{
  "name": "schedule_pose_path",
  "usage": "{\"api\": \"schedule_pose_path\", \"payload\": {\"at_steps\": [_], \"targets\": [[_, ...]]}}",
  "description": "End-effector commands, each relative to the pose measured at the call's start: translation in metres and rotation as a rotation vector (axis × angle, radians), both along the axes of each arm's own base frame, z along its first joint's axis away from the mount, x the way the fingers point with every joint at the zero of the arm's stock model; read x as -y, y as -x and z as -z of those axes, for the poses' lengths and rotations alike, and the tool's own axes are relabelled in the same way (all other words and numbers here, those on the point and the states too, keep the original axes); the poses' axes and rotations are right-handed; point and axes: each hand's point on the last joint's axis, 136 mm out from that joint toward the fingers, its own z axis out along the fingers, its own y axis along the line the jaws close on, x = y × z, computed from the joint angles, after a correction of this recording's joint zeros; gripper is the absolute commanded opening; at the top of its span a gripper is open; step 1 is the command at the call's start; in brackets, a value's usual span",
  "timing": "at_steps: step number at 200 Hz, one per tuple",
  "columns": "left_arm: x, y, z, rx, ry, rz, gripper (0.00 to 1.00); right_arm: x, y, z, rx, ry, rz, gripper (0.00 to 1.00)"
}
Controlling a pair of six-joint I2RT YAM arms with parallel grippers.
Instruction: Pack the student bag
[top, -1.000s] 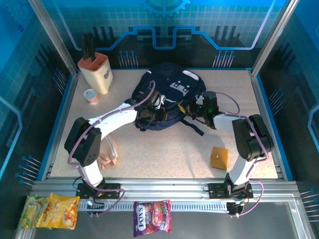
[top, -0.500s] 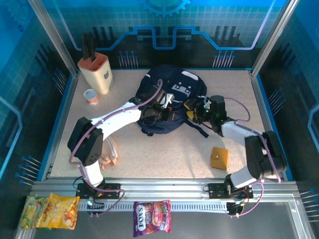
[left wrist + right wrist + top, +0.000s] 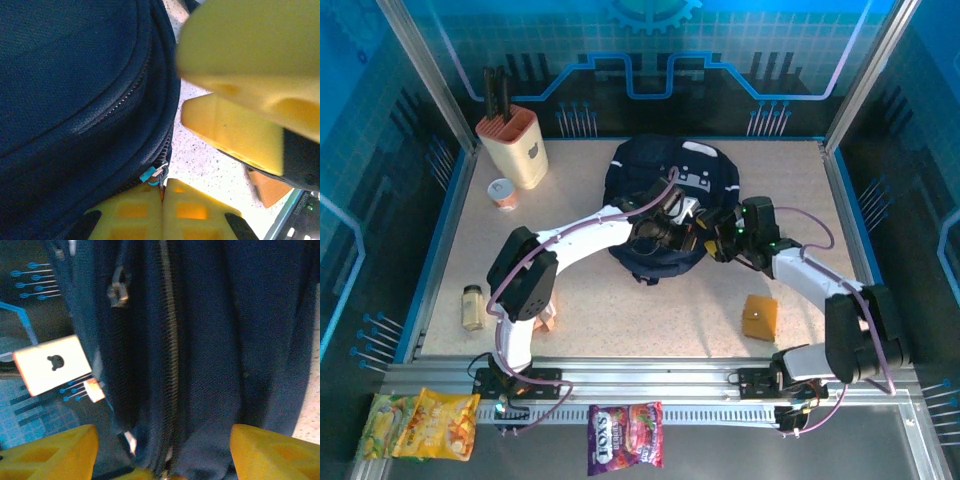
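Since a second ago: right gripper [image 3: 161, 442] has let its jaws out from nearly closed to wide apart; student bag [image 3: 650, 165] has slid right and bunched rounder; left arm [image 3: 580, 232] has stretched further right after it, uncovering a small jar [image 3: 472, 306] at the left of the table [image 3: 620, 320].

At the left gripper [image 3: 162, 189]: yellow fingers pressed flat together, no gap. A zip pull [image 3: 159, 172] with a blue tab sits right at the tips, held at the seam between them. It belongs to a zip track on the bag's near-right flank.

At the right gripper: fingers [image 3: 50, 452] stand wide, one on either side of a closed zip band on the bag's right side; nothing clamped. Cloth lies between them; whether it touches the pads cannot be told. A loose zip tab [image 3: 117, 290] hangs further up that side. Both grippers sit just beside each other at the bag's near-right edge.

Student bag: dark navy, mid-table toward the far side, grey patches up.

Further out: orange box [image 3: 759, 316] near right, apart from the bag. Cream knife block [image 3: 517, 145] far left, small cup [image 3: 502, 192] just near of it. Snack packets [image 3: 420, 424] on the metal ledge at the near edge.
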Motion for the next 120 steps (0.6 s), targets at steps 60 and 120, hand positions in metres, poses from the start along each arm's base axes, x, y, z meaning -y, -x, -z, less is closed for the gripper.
{"api": "schedule_pose_path", "payload": {"at_steps": [60,120], "targets": [[0.002,0.013,-0.019,0.041,0.039,0.065,0.0,-0.018,-0.035,0.002,0.029,-0.031,-0.077,0.57],[-0.054,0.023,-0.005,0.03,-0.096,0.112,0.0,0.025,-0.032,0.014,0.004,0.096,-0.016,0.21]]}}
